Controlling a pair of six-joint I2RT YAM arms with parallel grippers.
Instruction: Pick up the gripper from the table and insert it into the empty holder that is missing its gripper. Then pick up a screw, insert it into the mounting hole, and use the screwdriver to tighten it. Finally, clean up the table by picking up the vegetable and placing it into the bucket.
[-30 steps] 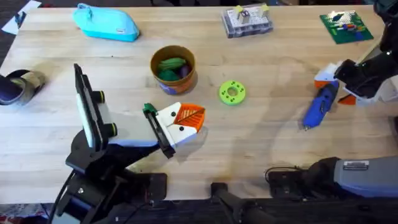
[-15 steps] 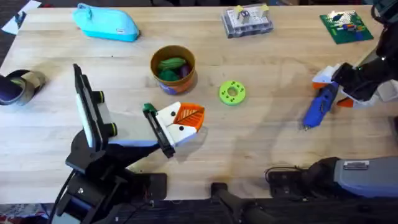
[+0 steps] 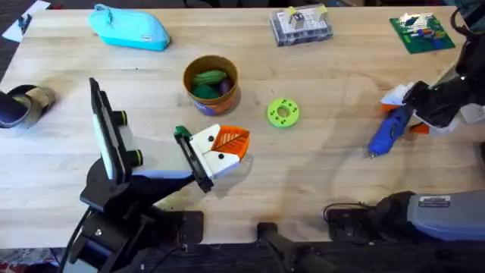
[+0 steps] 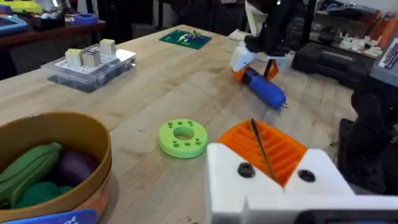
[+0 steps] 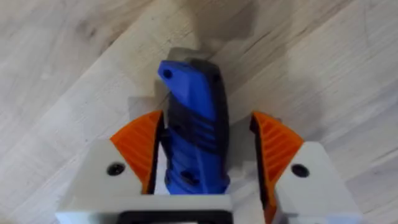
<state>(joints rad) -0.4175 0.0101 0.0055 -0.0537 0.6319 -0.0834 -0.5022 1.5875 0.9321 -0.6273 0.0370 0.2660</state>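
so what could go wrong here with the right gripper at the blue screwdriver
The right gripper straddles the blue pen-shaped screwdriver with its orange ribbed pads apart, one pad closer than the other, so closing could twist it. Its thin metal bit rests near the table and might drag if lifted tilted.

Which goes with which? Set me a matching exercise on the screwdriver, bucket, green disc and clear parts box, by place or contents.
1. screwdriver
2. bucket
3. green disc
4. clear parts box

A. holds vegetables
B. at the table's far edge
C. between the right gripper's orange pads
D. on bare table between bucket and screwdriver

Pairs: 1-C, 2-A, 3-D, 4-B
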